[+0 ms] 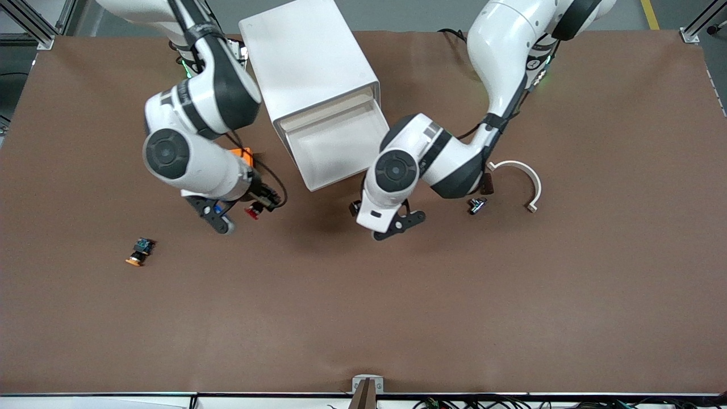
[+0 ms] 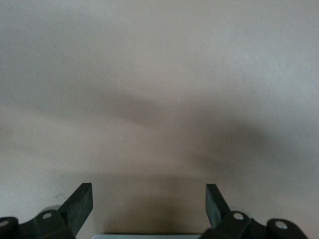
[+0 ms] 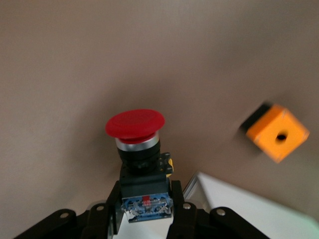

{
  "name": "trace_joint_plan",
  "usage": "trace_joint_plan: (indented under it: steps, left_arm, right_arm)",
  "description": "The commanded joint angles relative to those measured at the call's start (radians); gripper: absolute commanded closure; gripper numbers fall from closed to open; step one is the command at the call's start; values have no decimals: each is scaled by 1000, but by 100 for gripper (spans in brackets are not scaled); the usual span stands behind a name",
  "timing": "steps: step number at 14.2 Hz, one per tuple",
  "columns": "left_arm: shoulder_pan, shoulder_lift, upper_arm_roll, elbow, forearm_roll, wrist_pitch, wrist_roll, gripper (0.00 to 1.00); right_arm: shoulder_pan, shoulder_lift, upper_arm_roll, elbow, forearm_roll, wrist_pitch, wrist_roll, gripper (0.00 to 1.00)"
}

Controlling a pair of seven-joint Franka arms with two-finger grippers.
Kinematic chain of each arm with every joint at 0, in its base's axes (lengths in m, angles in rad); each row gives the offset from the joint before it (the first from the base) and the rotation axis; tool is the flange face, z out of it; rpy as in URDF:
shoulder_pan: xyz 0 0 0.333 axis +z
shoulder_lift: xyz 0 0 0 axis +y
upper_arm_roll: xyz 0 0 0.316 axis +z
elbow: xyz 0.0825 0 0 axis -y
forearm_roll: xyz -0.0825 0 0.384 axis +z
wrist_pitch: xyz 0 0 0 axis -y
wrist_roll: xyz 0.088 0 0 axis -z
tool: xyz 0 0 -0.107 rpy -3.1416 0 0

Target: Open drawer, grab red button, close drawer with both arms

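Nearest the front edge of the table (image 1: 363, 318), toward the right arm's end: an orange-capped button (image 1: 139, 252) lying on its side, well apart from everything else.

Farther in, over bare tabletop toward the right arm's end: the right gripper (image 1: 241, 215), fingers pinched on the black body of the button (image 3: 138, 149), red cap pointing away from the wrist, bluish rear part tucked between the fingers (image 3: 180, 211). Held clear of the surface, near the cabinet's open drawer but outside it.

About mid-table, up in the air just in front of the drawer: the left gripper (image 1: 392, 224), fingers spread wide and holding nothing, only bare surface showing between them in the left wrist view (image 2: 149, 204).

Beside the left arm, toward its end of the table: a small black button (image 1: 476, 205), then a curved white clip (image 1: 525, 182) just beside it.

Under the right arm's wrist: an orange box (image 3: 277, 132) resting on the table.

Farthest, by the back edge: the white cabinet (image 1: 306, 62), with the drawer (image 1: 335, 142) pulled out and nothing visible inside.
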State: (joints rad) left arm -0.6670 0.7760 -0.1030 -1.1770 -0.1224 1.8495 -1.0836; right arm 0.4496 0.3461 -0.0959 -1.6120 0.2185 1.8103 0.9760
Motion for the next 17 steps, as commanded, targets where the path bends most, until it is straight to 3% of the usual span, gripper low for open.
trace_joint_plan:
  steps: [1, 5, 8, 17]
  left_arm:
    - [-45, -32, 8, -44, 26, 17, -2, 1]
    - [-83, -27, 3, -50, 21, 19, -13, 1]
    - [-112, -21, 0, -58, -2, 20, -16, 1]
    - [-190, 17, -4, -64, -206, 25, -76, 1]
  right_arm:
    - [-87, -3, 18, 0, -54, -17, -172, 98]
    - [-218, 11, 18, -31, -77, -5, -440, 98]
    - [-270, 24, 18, -49, -140, 6, -528, 98]
    - [-419, 154, 18, -89, -154, 197, -782, 98]
